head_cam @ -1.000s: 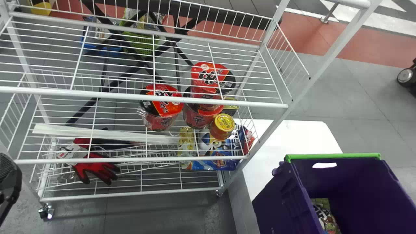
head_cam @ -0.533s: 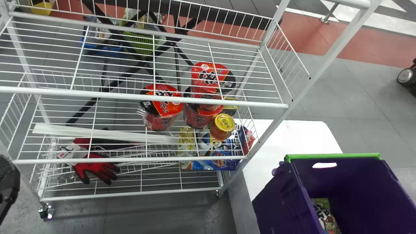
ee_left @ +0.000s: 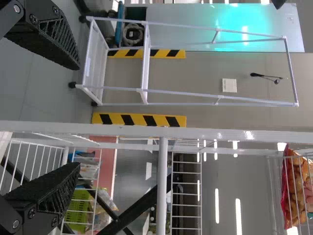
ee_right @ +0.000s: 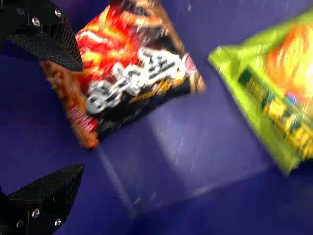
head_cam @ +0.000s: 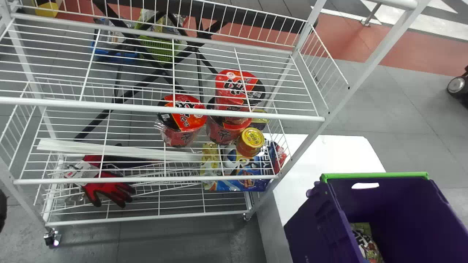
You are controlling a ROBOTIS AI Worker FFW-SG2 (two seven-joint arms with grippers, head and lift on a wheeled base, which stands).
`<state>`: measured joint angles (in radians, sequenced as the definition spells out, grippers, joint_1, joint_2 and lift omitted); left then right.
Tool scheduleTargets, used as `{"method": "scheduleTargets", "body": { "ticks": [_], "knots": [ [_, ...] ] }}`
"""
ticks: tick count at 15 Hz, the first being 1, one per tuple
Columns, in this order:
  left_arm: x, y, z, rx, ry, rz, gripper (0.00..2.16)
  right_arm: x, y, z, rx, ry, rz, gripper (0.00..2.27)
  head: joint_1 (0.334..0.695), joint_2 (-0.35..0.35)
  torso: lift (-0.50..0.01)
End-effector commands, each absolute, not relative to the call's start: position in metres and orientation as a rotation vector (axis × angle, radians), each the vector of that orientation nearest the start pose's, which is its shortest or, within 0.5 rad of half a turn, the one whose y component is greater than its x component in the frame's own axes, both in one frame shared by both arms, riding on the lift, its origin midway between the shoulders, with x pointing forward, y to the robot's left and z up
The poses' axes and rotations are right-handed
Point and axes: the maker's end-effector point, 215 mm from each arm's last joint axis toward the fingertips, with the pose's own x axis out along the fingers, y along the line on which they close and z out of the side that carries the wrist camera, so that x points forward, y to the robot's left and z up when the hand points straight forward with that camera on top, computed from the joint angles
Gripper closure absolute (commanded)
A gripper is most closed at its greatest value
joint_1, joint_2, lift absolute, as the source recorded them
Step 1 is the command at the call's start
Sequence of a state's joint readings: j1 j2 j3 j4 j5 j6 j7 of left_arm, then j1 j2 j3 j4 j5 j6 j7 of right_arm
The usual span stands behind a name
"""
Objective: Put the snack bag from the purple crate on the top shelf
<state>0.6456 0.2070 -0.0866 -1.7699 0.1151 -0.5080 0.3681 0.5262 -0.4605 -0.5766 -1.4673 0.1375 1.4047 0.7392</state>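
Snack bag (ee_right: 142,73) seemed to mean the red-and-black packet lying inside the purple crate (head_cam: 310,219), near the right gripper (ee_right: 82,117), whose fingers stood apart with nothing gripped. A green bag (ee_right: 279,93) lay close beside it on the crate's floor. What had just changed was the left arm (head_cam: 2,210): in the head view it had slid outward beyond the wire rack's (head_cam: 164,110) front left corner, until only a dark sliver remained at the edge of sight. The left gripper (ee_left: 79,115) was empty too, its fingers parted. That shift had moved no goods, so the task still stood at the picking stage, and the work probably fell to the right arm. It needed to settle its fingers around the packet without catching the crate's walls, then lift clear of the green rim before heading for the top shelf.
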Motion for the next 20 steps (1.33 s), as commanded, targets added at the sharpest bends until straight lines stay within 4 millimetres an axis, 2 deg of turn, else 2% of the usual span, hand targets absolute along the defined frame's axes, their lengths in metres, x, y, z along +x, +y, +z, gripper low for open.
{"method": "scheduleTargets", "body": {
  "ticks": [1, 4, 6, 8, 11, 13, 14, 15, 16, 17, 20],
  "knots": [
    [0.36, 0.298, -0.392, -0.007, -0.056, 0.226, 0.12, 0.016, -0.564, -0.637, 0.326, 1.684, -0.277, 0.13, 0.695, -0.35, -0.451],
    [0.363, 0.298, -0.39, -0.012, -0.061, 0.228, 0.12, 0.024, -0.556, -0.655, 0.29, 1.65, -0.174, 0.15, 0.695, -0.35, -0.451],
    [0.364, 0.298, -0.389, -0.013, -0.064, 0.227, 0.12, 0.025, -0.543, -0.667, 0.274, 1.65, -0.119, 0.15, 0.695, -0.35, -0.451],
    [0.366, 0.298, -0.391, -0.015, -0.063, 0.226, 0.12, 0.037, -0.536, -0.68, 0.241, 1.602, -0.046, 0.15, 0.695, -0.35, -0.451],
    [0.367, 0.3, -0.393, -0.017, -0.06, 0.23, 0.12, 0.044, -0.517, -0.698, 0.223, 1.574, 0.05, 0.15, 0.695, -0.35, -0.451],
    [0.367, 0.3, -0.394, -0.016, -0.059, 0.228, 0.12, 0.049, -0.512, -0.704, 0.207, 1.552, 0.081, 0.16, 0.695, -0.35, -0.451],
    [0.368, 0.301, -0.393, -0.016, -0.06, 0.23, 0.12, 0.046, -0.512, -0.705, 0.198, 1.564, 0.088, 0.38, 0.695, -0.35, -0.451],
    [0.368, 0.302, -0.393, -0.015, -0.061, 0.231, 0.12, 0.045, -0.51, -0.705, 0.2, 1.567, 0.089, 0.72, 0.695, -0.35, -0.451],
    [0.368, 0.304, -0.392, -0.013, -0.062, 0.233, 0.12, 0.05, -0.514, -0.703, 0.211, 1.55, 0.076, 1.54, 0.695, -0.35, -0.451],
    [0.368, 0.303, -0.392, -0.013, -0.062, 0.231, 0.12, 0.053, -0.516, -0.699, 0.24, 1.532, 0.053, 2.07, 0.695, -0.35, -0.451],
    [0.368, 0.305, -0.394, -0.012, -0.058, 0.237, 0.12, 0.06, -0.519, -0.69, 0.263, 1.495, 0.065, 2.14, 0.695, -0.35, -0.451]
  ]
}}
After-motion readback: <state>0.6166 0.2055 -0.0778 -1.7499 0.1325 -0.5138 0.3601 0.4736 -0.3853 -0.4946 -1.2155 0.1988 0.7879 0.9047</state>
